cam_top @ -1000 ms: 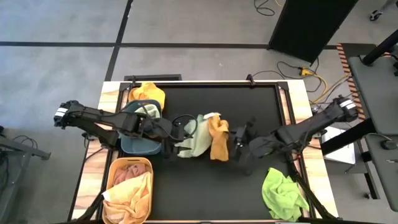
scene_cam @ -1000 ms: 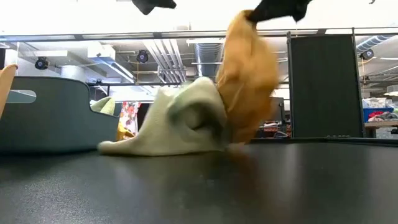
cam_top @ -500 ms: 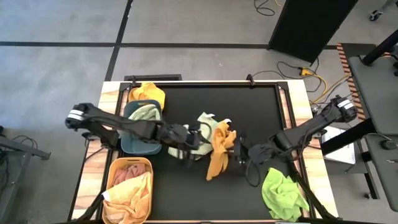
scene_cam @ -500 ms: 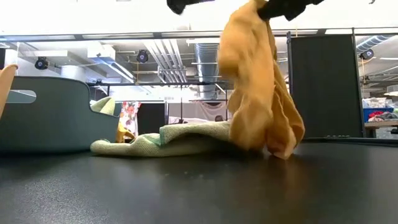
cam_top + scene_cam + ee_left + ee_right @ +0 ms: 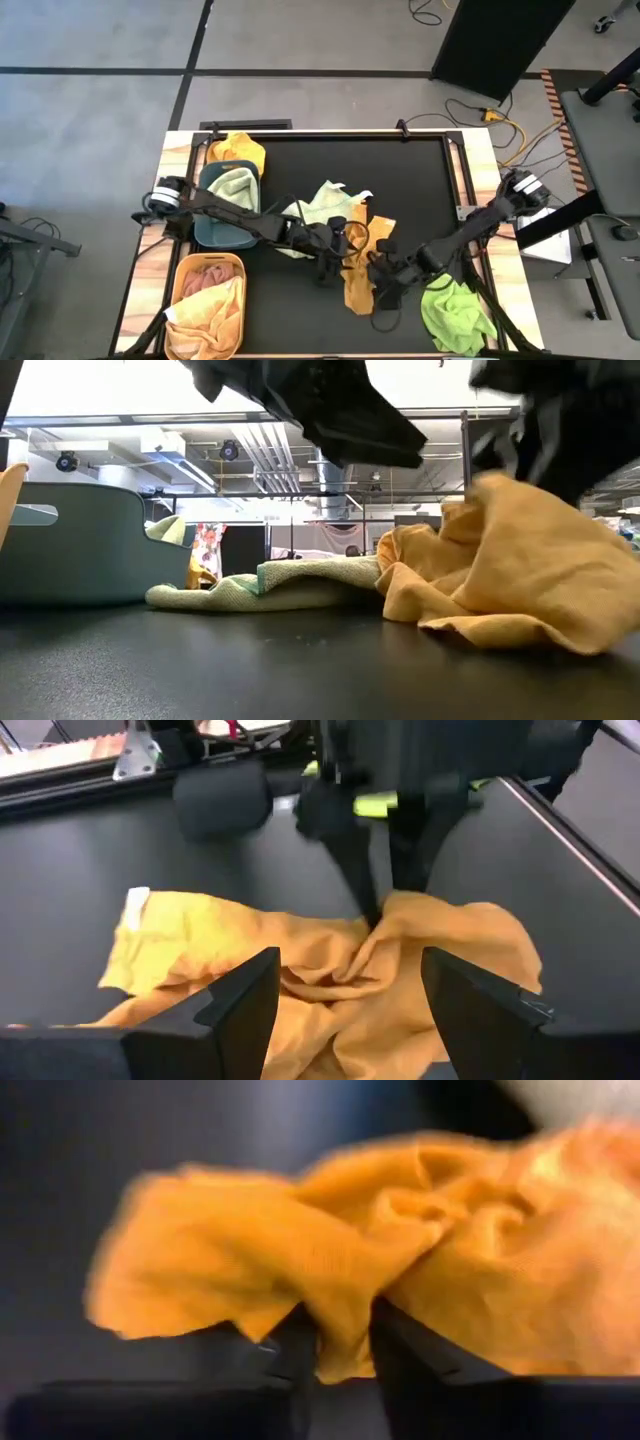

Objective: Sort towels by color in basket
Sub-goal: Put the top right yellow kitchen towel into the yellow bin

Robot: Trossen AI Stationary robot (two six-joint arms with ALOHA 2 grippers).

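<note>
A mustard orange towel (image 5: 362,262) lies crumpled at mid table, its far end touching a pale mint towel (image 5: 322,205) that rests flat. My right gripper (image 5: 345,1352) is shut on the orange towel near its middle (image 5: 383,272). My left gripper (image 5: 350,1005) hovers open just above the same towel, beside the right one (image 5: 337,245). A lime green towel (image 5: 455,312) lies at the near right corner. Another mint towel sits in the teal basket (image 5: 212,232). Peach and salmon towels fill the orange basket (image 5: 181,275). My right gripper pinches a raised fold of the orange towel (image 5: 345,1305) between its two fingers, coming slanting down from the table's right. The fold stands up as a small peak (image 5: 385,918). The rest of the towel lies slack on the table (image 5: 520,605).
A yellow towel (image 5: 238,150) lies at the far left corner behind the teal basket. Both baskets stand along the left edge. The black mat's far right part (image 5: 415,175) is bare.
My right gripper has moved toward the near edge and down, dragging the orange towel off the mint towel. The orange towel hung from it before and now lies crumpled on the table. The mint towel has sunk flat. My left gripper has moved right and nearer, over the orange towel.
</note>
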